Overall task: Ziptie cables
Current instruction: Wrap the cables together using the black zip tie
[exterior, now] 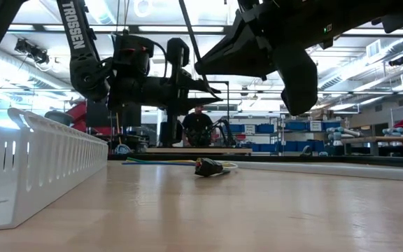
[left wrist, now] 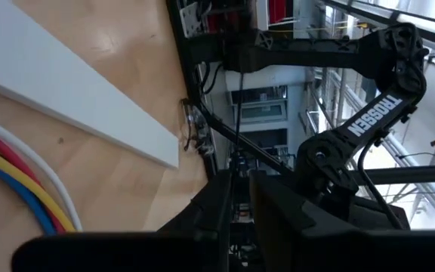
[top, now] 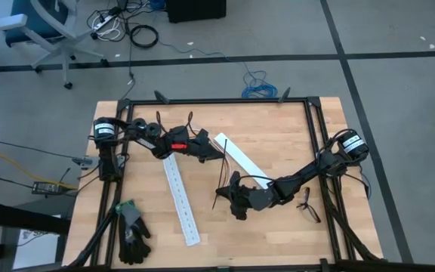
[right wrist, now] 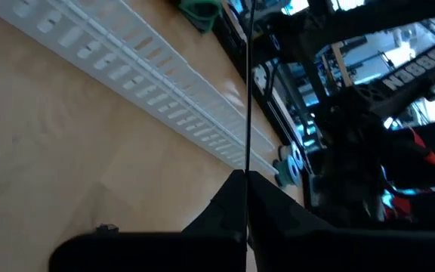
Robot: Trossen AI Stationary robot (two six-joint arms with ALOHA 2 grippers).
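The ziptie is a thin black strip that stands out straight from my right gripper, which is shut on it. In the high view my right gripper is over the table's middle, with the ziptie beside its tips. The cables lie flat on the wood, a dark plug at one end. My left gripper hangs above them with its fingers part open and touches nothing. Coloured wires show below it. My right gripper pinches the ziptie between its two fingertips. The strip runs straight away from the tips and is lifted clear of the table. The fingers hide how much of it lies behind them.
A white slotted strip lies left of my right gripper. A flat white strip lies between the arms. Spectacles sit near the right edge. Dark gloves lie at the near left corner. A blue coiled cable is on the floor beyond the far edge.
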